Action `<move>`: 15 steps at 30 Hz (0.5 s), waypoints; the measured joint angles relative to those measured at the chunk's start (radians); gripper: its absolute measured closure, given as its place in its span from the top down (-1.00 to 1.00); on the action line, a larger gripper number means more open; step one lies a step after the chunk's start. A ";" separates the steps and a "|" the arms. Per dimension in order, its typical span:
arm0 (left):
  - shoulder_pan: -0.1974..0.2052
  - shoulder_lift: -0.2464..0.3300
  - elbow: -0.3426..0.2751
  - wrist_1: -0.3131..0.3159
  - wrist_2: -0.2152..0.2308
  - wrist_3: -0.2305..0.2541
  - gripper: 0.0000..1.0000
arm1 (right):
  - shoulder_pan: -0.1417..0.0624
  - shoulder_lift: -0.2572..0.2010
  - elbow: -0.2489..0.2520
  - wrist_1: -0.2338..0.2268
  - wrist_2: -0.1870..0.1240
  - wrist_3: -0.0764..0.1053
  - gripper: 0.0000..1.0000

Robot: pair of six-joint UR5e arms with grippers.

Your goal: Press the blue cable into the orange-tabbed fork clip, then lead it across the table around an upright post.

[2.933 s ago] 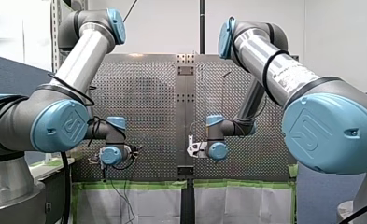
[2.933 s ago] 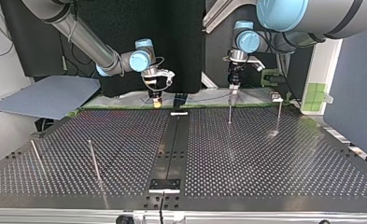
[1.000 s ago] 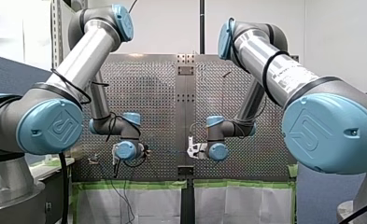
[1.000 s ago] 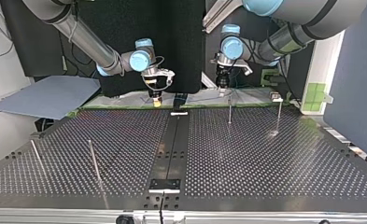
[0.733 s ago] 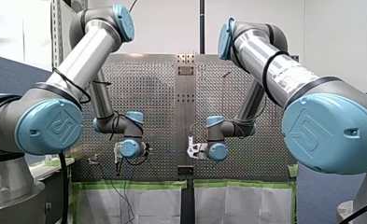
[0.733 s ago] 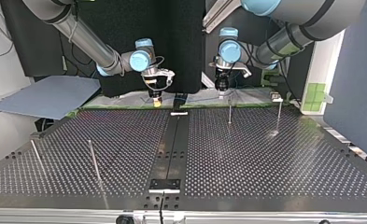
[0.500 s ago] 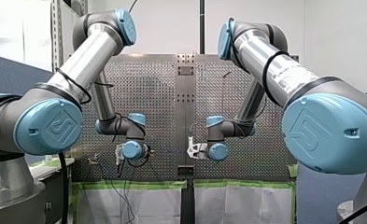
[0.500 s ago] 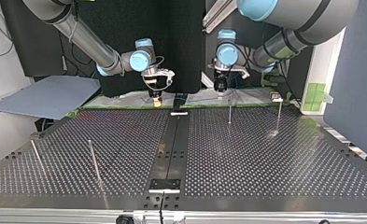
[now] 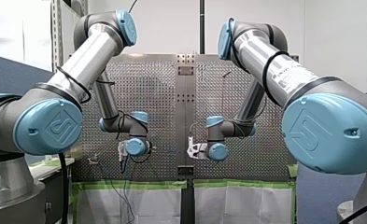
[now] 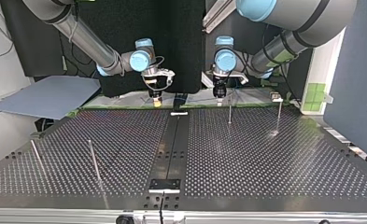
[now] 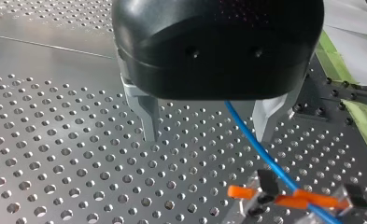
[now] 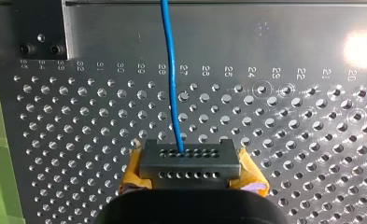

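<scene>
My left gripper (image 11: 208,136) hangs spread above the perforated table (image 11: 55,163) near its arm-side edge. The blue cable (image 11: 256,149) runs between its fingers and across the orange-tabbed fork clip (image 11: 284,198) just ahead. My right gripper (image 12: 190,162), yellow pads apart, grips a dark block on the same cable further along that edge.

Stamped numbers (30 falling to 20) run along the table (image 12: 288,51).

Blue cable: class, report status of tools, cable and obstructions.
Left tool open astride blue cable. Right tool grips dark block on it. Cable crosses orange-tabbed fork clip. No obstruction seen.
</scene>
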 joint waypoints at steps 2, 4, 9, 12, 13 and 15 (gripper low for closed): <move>0.000 0.000 0.000 -0.001 0.000 0.000 1.00 | 0.000 0.000 0.000 0.000 0.000 0.000 -1.00; 0.000 0.000 0.001 -0.001 0.000 -0.002 1.00 | 0.000 0.000 0.000 0.000 0.000 0.000 -1.00; 0.000 0.000 0.014 -0.004 -0.002 -0.012 1.00 | 0.000 0.000 0.000 -0.001 0.000 0.000 -1.00; 0.000 -0.003 0.024 -0.011 -0.009 -0.014 1.00 | 0.000 0.000 0.000 0.000 0.000 0.000 -1.00; 0.000 -0.007 0.028 -0.013 -0.014 -0.014 1.00 | 0.000 0.000 0.000 0.000 0.000 0.000 -1.00; 0.000 -0.017 0.033 -0.015 -0.023 -0.015 1.00 | 0.000 0.000 0.000 -0.001 0.000 0.000 -1.00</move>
